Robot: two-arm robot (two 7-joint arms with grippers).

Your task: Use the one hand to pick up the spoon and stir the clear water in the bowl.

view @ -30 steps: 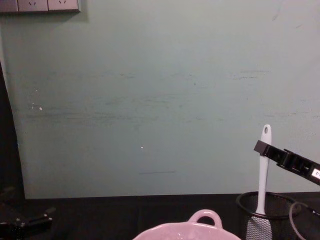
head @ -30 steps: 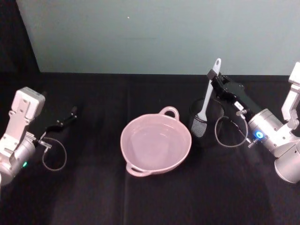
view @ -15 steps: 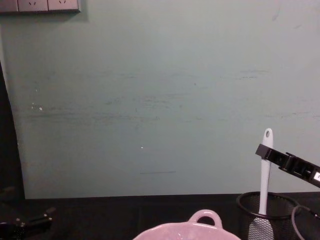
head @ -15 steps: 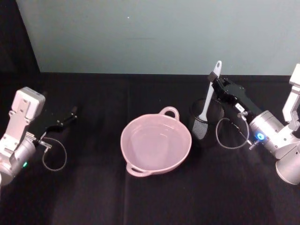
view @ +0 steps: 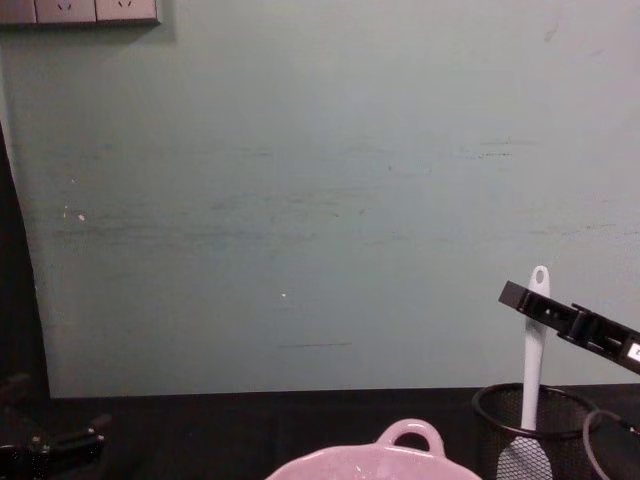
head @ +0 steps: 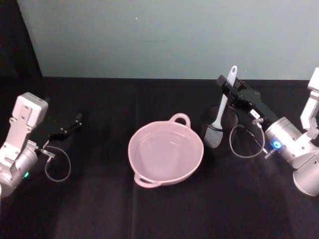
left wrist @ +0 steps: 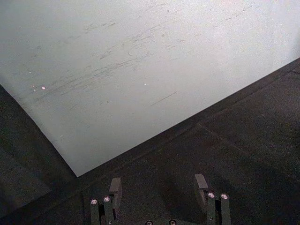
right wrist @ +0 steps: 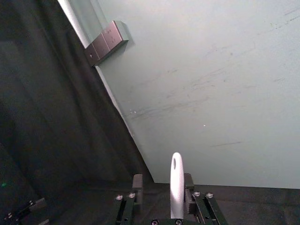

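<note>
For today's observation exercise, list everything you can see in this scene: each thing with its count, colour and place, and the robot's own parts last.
bowl: one, pale pink, middle of the table, two loop handles on its rim.
mesh cup: one, black wire, just right of the bowl.
spoon: one, white, standing upright in the mesh cup, handle tip up.
table: one, black cloth.
wall: one, pale green, behind the table.
wall sockets: grey, upper left of the wall.
left pincer: one, black, open, parked at the table's left.
right pincer: one, black, around the spoon's handle near its top.
</note>
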